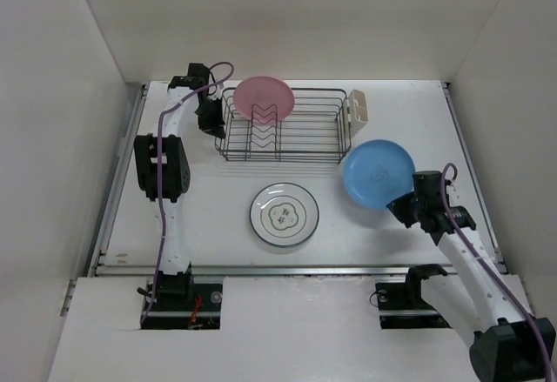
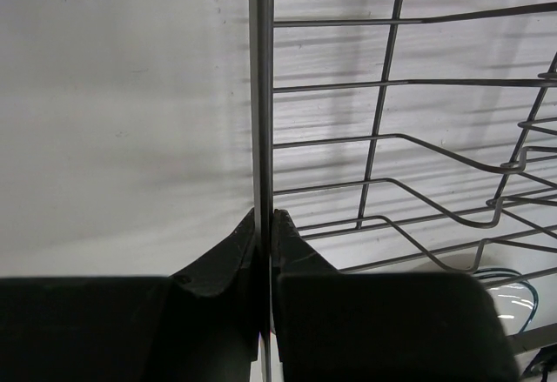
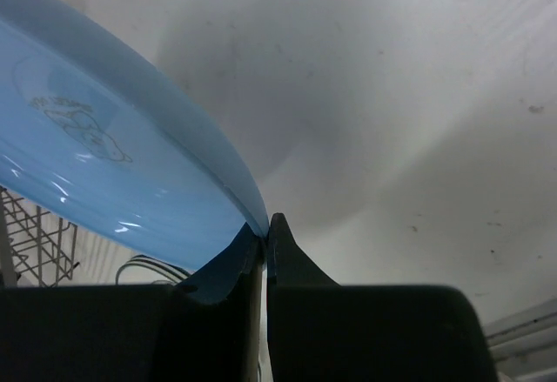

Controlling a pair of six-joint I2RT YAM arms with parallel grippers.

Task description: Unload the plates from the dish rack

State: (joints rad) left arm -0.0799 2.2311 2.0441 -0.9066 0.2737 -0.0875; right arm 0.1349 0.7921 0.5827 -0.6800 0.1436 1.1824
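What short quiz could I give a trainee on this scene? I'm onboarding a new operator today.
1. True or false: the pink plate lies flat on the table.
2. The left tool is shut on: A the pink plate, B a wire of the dish rack, C the blue plate.
3. How many plates are out of the rack, and where?
Key: 1 false, it stands in the dish rack. 2 B. 3 two: the blue plate in the right tool, the green-rimmed plate flat on the table.
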